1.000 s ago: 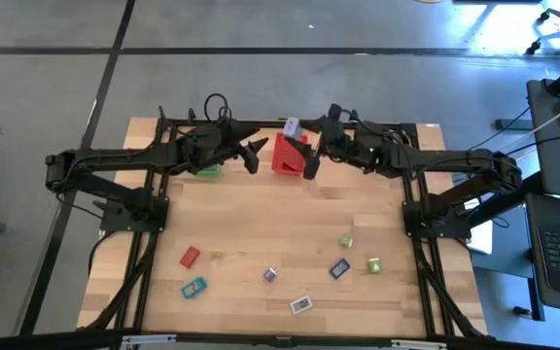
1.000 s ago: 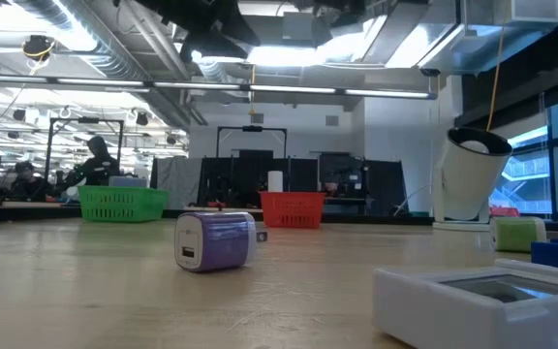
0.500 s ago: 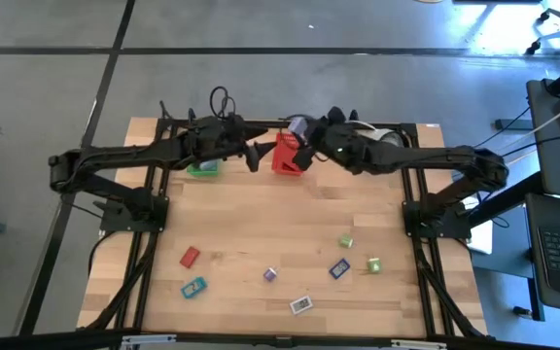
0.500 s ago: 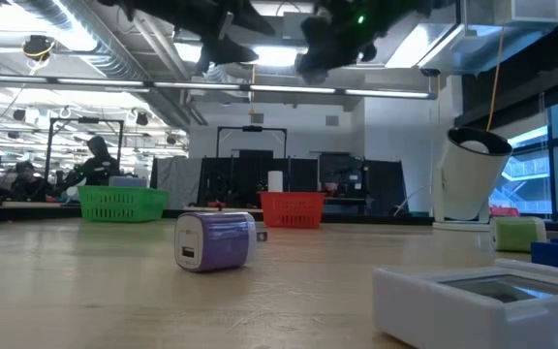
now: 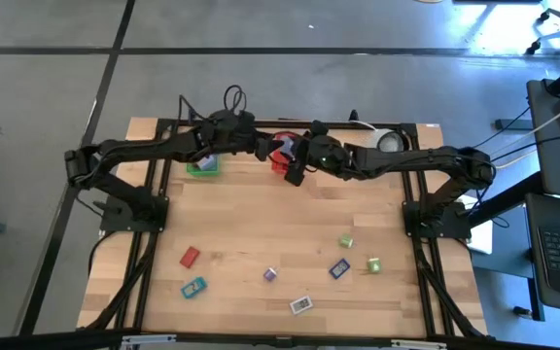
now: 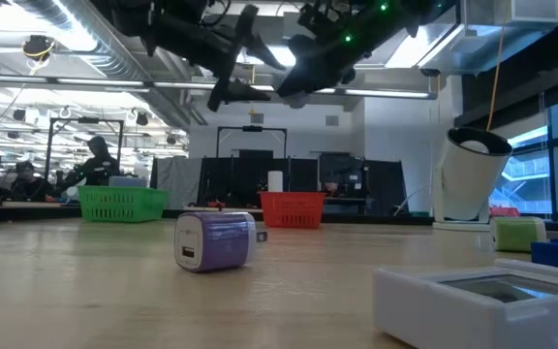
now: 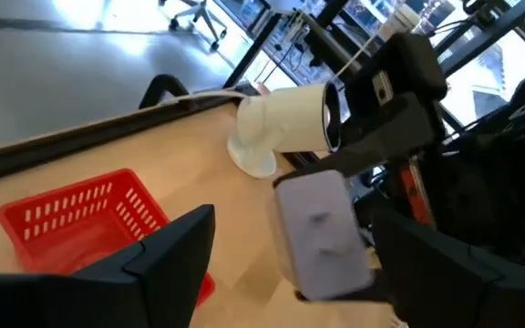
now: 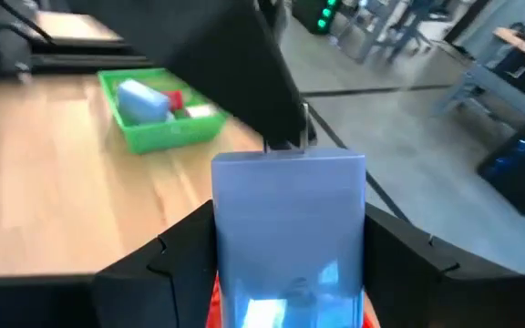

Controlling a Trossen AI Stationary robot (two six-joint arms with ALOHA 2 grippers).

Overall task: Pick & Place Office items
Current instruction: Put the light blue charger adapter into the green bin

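Green basket (image 8: 167, 123) holds a blue piece (image 8: 142, 98), possibly red too.

red basket (image 5: 282, 154): mostly hidden under both arms | green basket (image 8: 158, 118): contents blurred | white piece (image 6: 482, 301): cut off

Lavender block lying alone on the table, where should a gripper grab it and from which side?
Come straight down on the lavender block and pinch its two flat opposite sides. It is a squat rounded cube sitting free on the table, with nothing touching it, so a top approach looks safest.
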